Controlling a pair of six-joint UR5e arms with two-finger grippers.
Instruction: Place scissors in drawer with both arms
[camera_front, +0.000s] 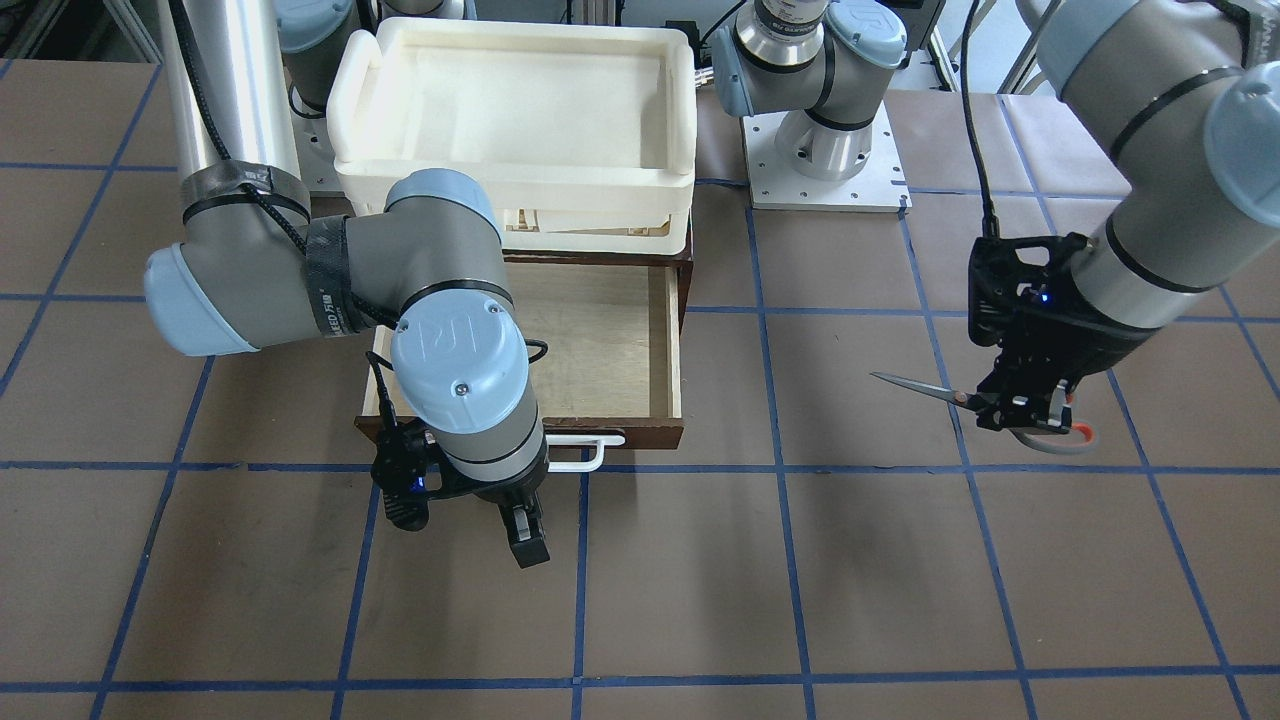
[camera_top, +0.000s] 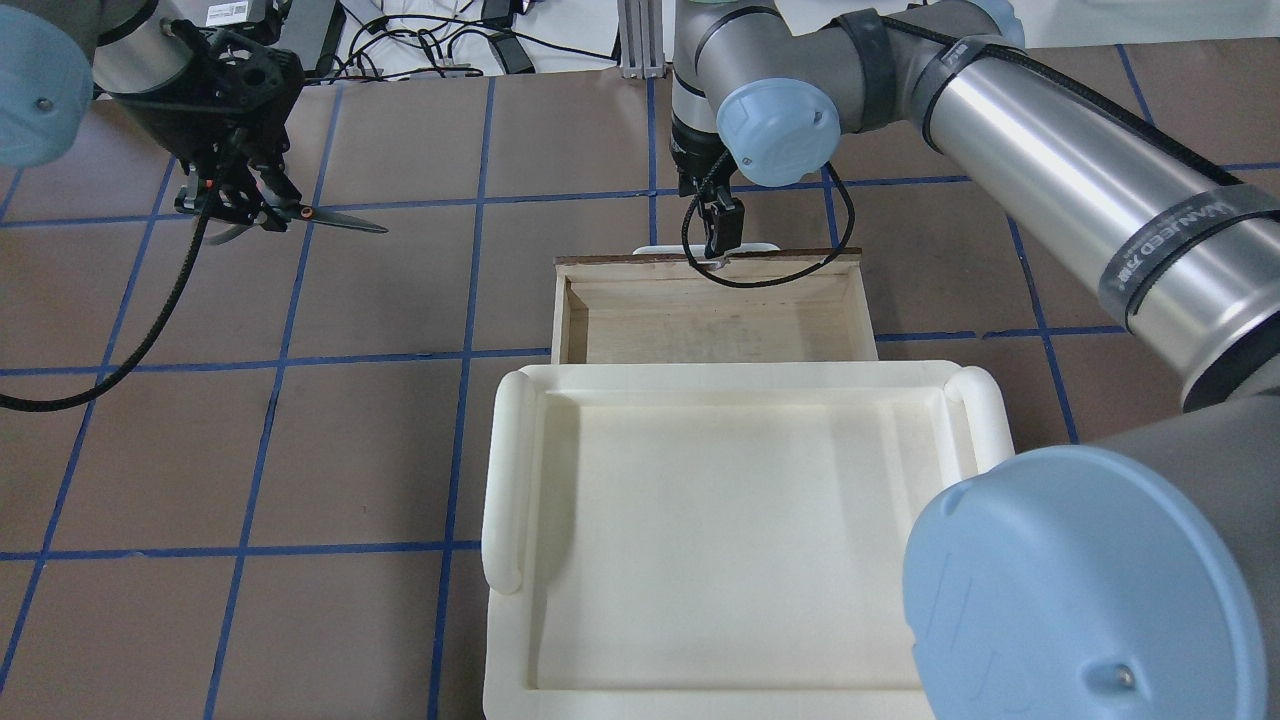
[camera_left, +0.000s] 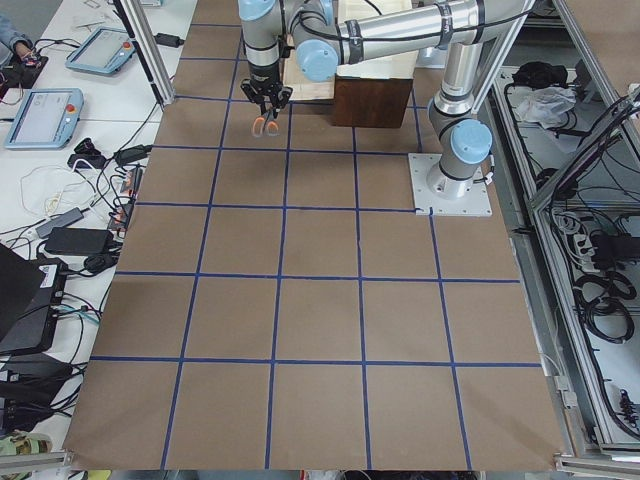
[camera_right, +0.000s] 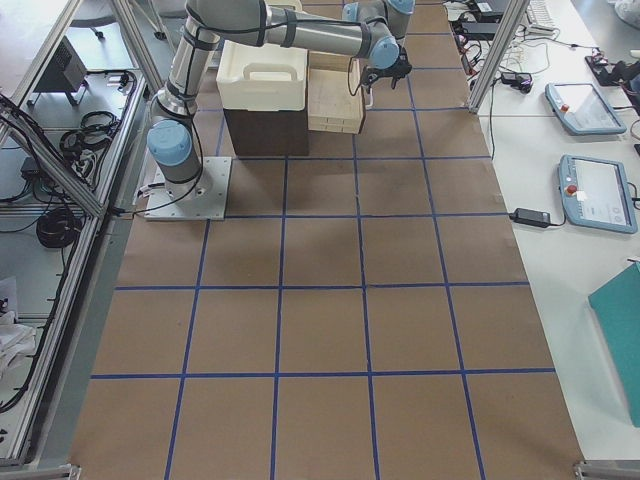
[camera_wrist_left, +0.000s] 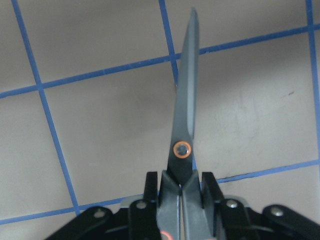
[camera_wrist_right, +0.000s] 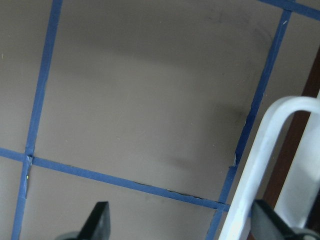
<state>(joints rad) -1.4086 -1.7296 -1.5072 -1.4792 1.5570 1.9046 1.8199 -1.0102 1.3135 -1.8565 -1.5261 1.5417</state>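
Observation:
My left gripper (camera_front: 1020, 410) is shut on the scissors (camera_front: 915, 388) near their pivot and holds them above the table, well to the side of the drawer (camera_front: 600, 340). The blades point toward the drawer, and the orange-lined handles stick out behind. The left wrist view shows the closed blades (camera_wrist_left: 185, 115) between the pads. The drawer is pulled open and its pale interior (camera_top: 710, 320) holds nothing. My right gripper (camera_top: 722, 230) is open and empty, just in front of the white bar handle (camera_front: 590, 455). The handle (camera_wrist_right: 265, 165) shows beside one fingertip in the right wrist view.
A white foam tray (camera_top: 740, 520) sits on top of the dark cabinet, over the drawer's back. The table is brown with blue tape lines. The left arm's base plate (camera_front: 825, 170) stands beside the cabinet. Operators' desks with tablets (camera_left: 40, 115) line the far side.

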